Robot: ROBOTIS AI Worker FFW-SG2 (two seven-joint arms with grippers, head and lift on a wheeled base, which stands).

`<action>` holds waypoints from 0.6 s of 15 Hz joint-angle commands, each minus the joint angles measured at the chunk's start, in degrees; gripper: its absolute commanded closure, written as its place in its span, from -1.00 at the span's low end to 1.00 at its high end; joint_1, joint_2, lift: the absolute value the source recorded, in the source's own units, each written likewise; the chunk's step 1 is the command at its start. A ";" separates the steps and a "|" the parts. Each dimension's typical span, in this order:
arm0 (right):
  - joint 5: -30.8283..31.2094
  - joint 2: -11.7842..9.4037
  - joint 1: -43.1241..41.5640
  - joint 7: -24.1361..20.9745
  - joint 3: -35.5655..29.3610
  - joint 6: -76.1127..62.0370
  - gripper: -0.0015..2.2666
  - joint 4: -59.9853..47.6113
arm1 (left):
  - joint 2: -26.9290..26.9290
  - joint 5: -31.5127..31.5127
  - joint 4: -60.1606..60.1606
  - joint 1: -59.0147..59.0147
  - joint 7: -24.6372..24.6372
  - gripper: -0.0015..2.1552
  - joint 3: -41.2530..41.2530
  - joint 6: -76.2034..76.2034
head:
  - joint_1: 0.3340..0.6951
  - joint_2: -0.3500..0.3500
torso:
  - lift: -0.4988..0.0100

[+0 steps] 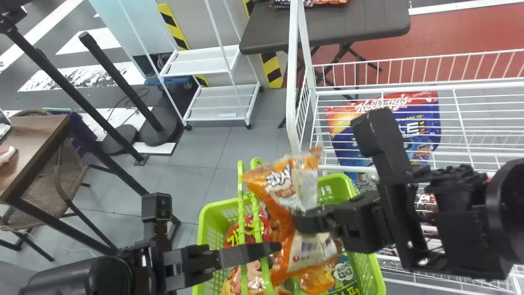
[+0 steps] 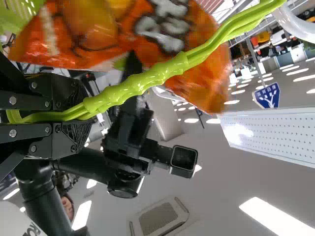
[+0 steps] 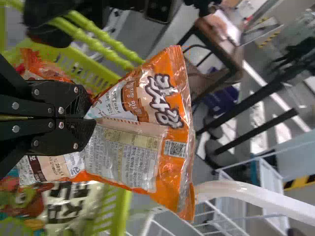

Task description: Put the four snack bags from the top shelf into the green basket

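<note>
1. left gripper (image 1: 260,250): located at the lower center of the head view. fingers clenched around the green handles (image 1: 242,225), which stand up over the basket.
2. right gripper (image 1: 305,220): located right of center, above the green basket (image 1: 206,229). fingers grasping the orange snack bag (image 1: 262,184) by its middle, pinching the film.
3. held bag: from where i stand, it hangs over the basket, tilted, its upper end beside the handles and its lower end over the basket's contents.
4. basket contents, bottom center of the frame: a red bag (image 1: 264,223) near the far side; a bag with a teal label (image 1: 346,272) at the lower right.
5. white wire rack (image 1: 409,89): right side of the frame, bearing a large blue-and-red bag (image 1: 425,119).
6. dark table (image 1: 368,26): top of the frame, beyond the rack, with packets (image 1: 331,1) on it.
</note>
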 commanded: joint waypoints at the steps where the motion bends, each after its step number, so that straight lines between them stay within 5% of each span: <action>1: -1.23 0.01 -0.11 -0.70 0.03 3.29 0.99 1.14 | 0.36 0.46 0.10 -0.26 -0.57 0.99 -0.10 0.00 | 1.00 1.00 | 0.96; 5: -1.67 -0.08 -2.49 -5.36 -0.14 3.29 0.86 2.80 | 0.53 0.55 0.10 -0.35 -0.57 0.99 -0.10 0.00 | 1.00 1.00 | 0.96; 6: -1.50 0.01 -3.63 -6.59 -0.49 3.29 0.45 3.42 | 0.53 0.55 0.10 -0.35 -0.57 0.99 -0.10 0.00 | 1.00 1.00 | 0.96; 7: -0.97 0.01 -4.42 -6.77 -0.58 3.29 -0.51 3.60 | 0.53 0.55 0.10 -0.35 -0.57 0.99 -0.10 0.00 | 1.00 1.00 | 0.96; 8: -1.06 0.01 -5.47 -8.00 -0.58 3.29 -1.00 4.56 | 0.53 0.55 0.19 -0.35 -0.57 0.99 -0.10 0.00 | 1.00 1.00 | 0.96; 9: -2.20 0.18 -6.79 -8.61 -0.93 3.29 -1.00 6.76 | 0.45 0.55 0.19 -0.35 -0.57 0.99 -0.19 0.00 | 1.00 1.00 | 0.96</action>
